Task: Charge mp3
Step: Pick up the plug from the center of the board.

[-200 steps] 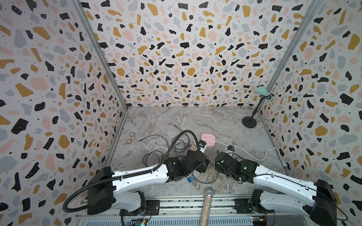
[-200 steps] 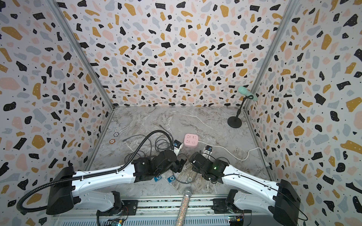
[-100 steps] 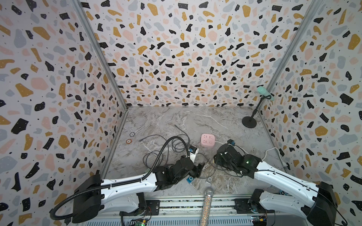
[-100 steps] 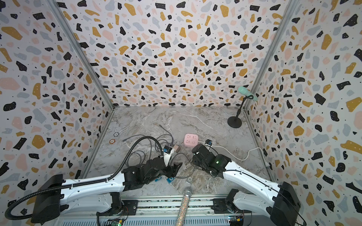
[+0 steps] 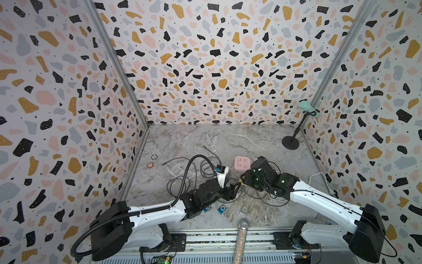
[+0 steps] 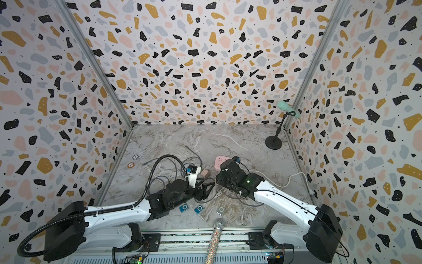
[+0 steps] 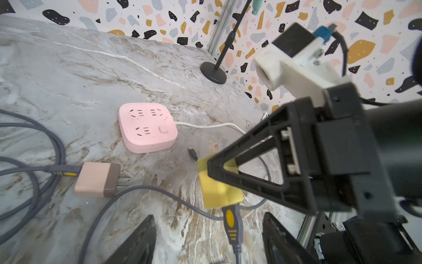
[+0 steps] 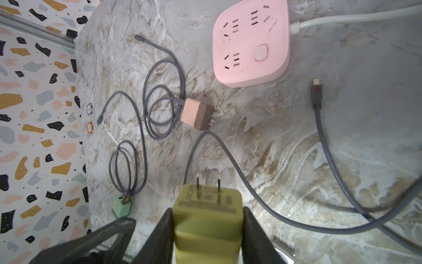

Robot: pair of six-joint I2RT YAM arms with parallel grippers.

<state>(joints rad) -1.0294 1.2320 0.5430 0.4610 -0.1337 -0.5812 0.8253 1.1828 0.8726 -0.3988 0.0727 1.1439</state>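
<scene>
two tools: right tool (image 8: 208, 219) clamps yellow charger (image 7: 217, 192) (mostly hidden from above), left tool (image 7: 209, 216) gapes.

My right gripper (image 8: 206, 213) is black. The olive-yellow block charger (image 8: 206, 219) carries dark print. At its 12 o'clock, the rounded-square plastic power strip (image 8: 251, 43) is pale pink. The round rubber cables (image 8: 320, 128) are grey. At the 6 o'clock edge of the grey, brown-veined marble-pattern tabletop (image 5: 205, 141), the two square clip mp3 players (image 5: 222, 209) are blue and the third square clip mp3 player (image 5: 243, 210) is silver.

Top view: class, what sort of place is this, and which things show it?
Probably a robot test booth, not a home: terrazzo-print walls box in a marble-look tabletop, the left arm and right arm are mounted on a front rail, and a pink power strip and mp3 players lie staged.
</scene>
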